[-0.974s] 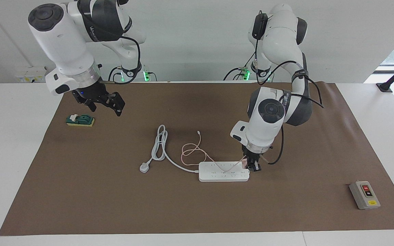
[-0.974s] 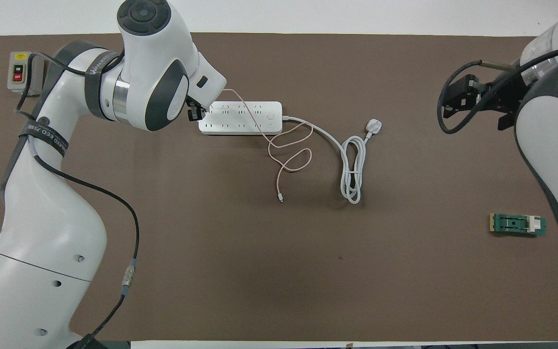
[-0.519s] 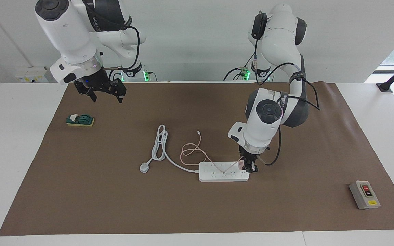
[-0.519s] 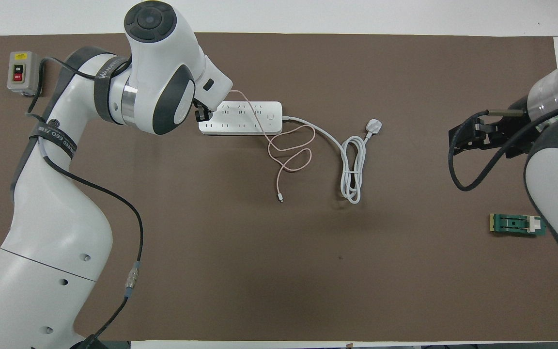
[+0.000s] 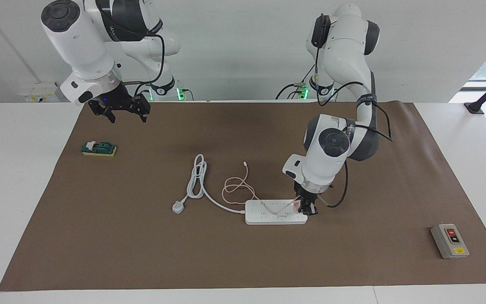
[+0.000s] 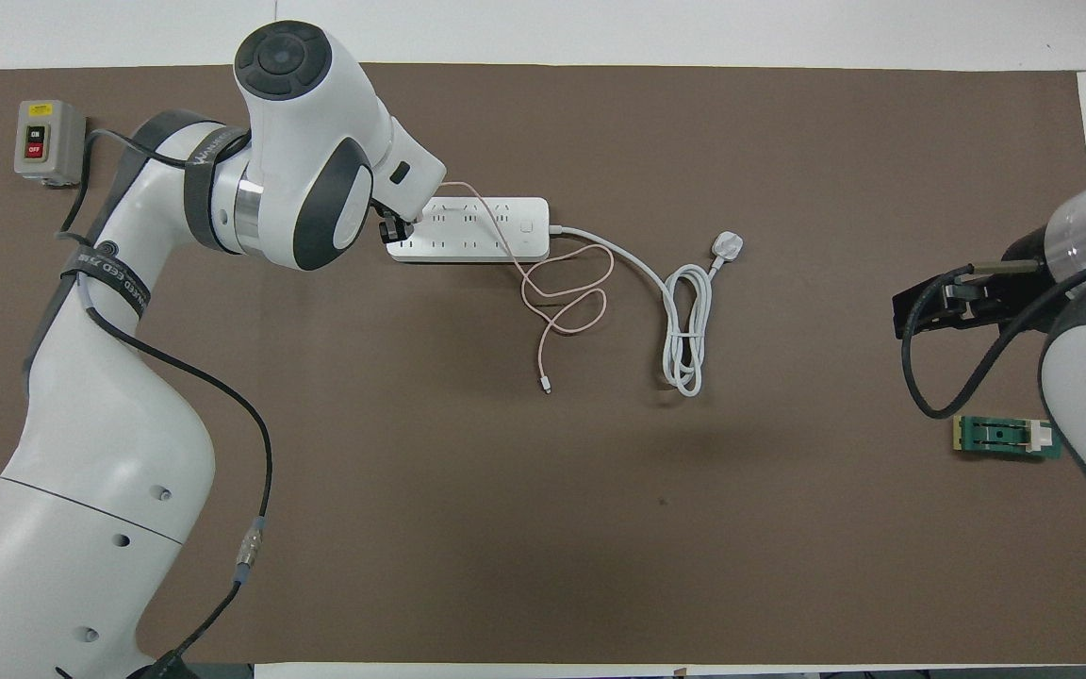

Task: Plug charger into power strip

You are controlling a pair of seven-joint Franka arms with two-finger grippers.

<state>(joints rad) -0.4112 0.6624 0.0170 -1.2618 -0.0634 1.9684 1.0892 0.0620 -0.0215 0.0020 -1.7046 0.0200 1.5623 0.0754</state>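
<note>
Facing view, charger clamped in left tool, over power strip end

Place: a robotics lab or test room.
Arms: two white robot arms fixed at one edge of a white table, their cables running to lit green connectors at the bases.
Surface: a brown mat spread over the table as a work area.
Walls: plain white, bare.
Test items: a grey switch box and a small green block set out on the mat.
</note>
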